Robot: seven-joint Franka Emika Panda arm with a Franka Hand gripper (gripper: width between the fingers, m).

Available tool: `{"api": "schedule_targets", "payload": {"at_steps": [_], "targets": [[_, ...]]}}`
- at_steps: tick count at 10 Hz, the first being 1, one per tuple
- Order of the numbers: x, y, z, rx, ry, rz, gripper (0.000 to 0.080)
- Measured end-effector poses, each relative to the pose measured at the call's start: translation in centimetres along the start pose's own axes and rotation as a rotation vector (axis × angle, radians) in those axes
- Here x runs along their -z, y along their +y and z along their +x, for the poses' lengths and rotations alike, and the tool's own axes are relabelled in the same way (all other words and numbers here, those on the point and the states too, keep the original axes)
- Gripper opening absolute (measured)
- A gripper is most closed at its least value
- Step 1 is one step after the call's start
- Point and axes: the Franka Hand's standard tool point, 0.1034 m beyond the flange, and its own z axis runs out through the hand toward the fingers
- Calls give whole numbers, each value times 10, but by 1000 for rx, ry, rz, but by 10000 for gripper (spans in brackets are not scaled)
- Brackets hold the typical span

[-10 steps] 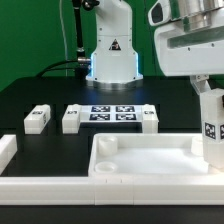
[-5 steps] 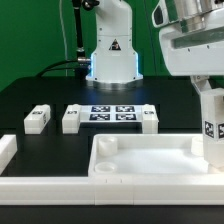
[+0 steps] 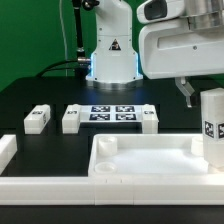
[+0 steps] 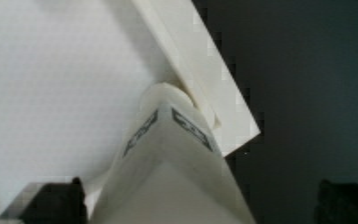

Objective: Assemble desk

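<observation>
Leg [image 3: 211,125], a small white tagged plastic block, stands upright at a corner of the large white rimmed plastic tabletop [image 3: 150,158], on the exterior view's right. It looks light, stiff and smooth, so it is best pinched across its flat opposite sides. The two-finger gripper [image 4: 197,205] hovers just above, jaws spread wide and holding nothing.

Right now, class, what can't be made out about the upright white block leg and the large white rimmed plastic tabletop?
- Foot of the leg and its socket: wrist view, the leg's own body hides them; exterior view, the picture edge crops that corner of the tabletop.
- Leg's tag pattern: wrist view blurred, exterior view too small.
</observation>
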Motion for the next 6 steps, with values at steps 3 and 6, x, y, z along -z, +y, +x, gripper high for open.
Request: {"api": "schedule_targets", "payload": {"at_steps": [3, 6], "targets": [[4, -2, 4, 491, 5, -91, 649], [4, -2, 4, 456, 8, -91, 620]]}}
